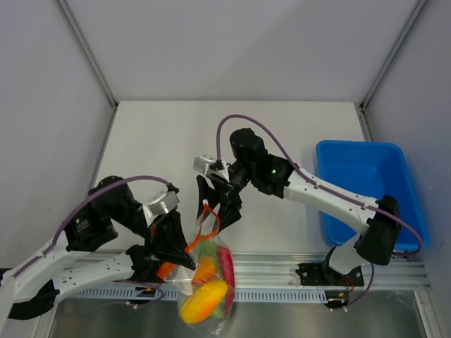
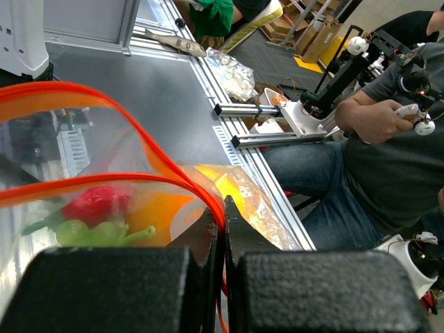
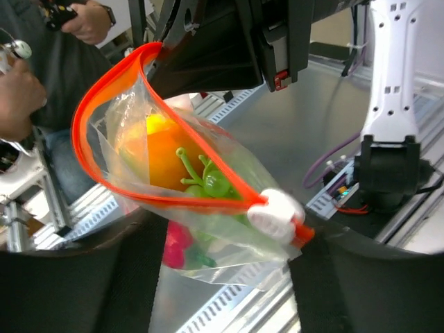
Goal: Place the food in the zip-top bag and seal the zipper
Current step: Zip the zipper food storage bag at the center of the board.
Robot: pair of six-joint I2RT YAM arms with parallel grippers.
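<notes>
Top external view, item one: my left gripper (image 1: 184, 255) sits at the near edge of the table (image 1: 162, 134), left of centre. The left wrist view shows its jaws pressed together on the zipper (image 2: 104, 186). The orange-red strip passes between the two black pads (image 2: 104, 291), and no gap shows beyond the strip itself. In that same view a seated person (image 2: 374, 159) is beyond the table's edge.

Item two: the zip-top bag (image 1: 183, 290) hangs just right of that gripper, in mid-air above the metal rail (image 1: 296, 262) along the table's front. Its mouth stands open as a loop. The food is inside the bag. The orange-yellow fruit (image 1: 203, 299) lies lowest, the red chili pepper (image 1: 227, 267) runs down the right side, and the green bumpy bunch (image 1: 208, 248) sits near the top, under the mouth.

Item three: my right gripper (image 1: 220, 204) is over the far end of the bag's mouth, toward the table's centre. The right wrist view shows its jaws standing apart, with the white slider (image 3: 277, 211) at the end of the zipper lying between them. I cannot tell whether either finger touches the slider or the plastic.

Item four: a blue bin (image 1: 359, 146) rests on the table at the far right, well apart from the bag and from both grippers.
</notes>
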